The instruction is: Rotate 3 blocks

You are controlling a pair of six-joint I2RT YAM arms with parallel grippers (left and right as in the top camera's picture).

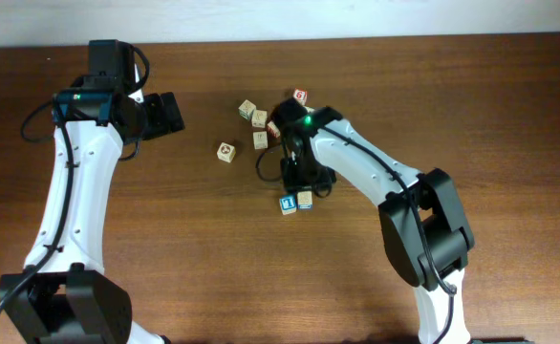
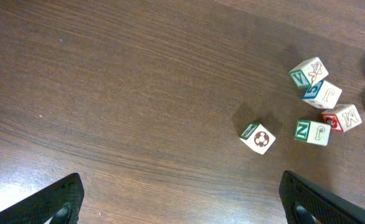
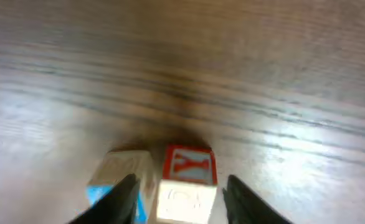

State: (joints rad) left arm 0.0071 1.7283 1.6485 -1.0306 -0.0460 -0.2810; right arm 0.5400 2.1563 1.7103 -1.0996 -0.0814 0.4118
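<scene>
Right jaws part open, straddling block with red letter (image 3: 187,180), gaps either side; blue-faced block (image 3: 123,167) just beside it. Left jaws wide open, empty, over far-left of bench (image 1: 213,277).

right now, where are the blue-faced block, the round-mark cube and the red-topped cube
blue-faced block (image 1: 287,204): overhead view, top face
round-mark cube (image 2: 258,139): left wrist view, marked face
red-topped cube (image 1: 300,96): overhead view, top face

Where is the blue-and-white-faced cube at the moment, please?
In the overhead view, the blue-and-white-faced cube lies near mid-table, immediately left of a pale cube, just below the right gripper in the picture.
</scene>
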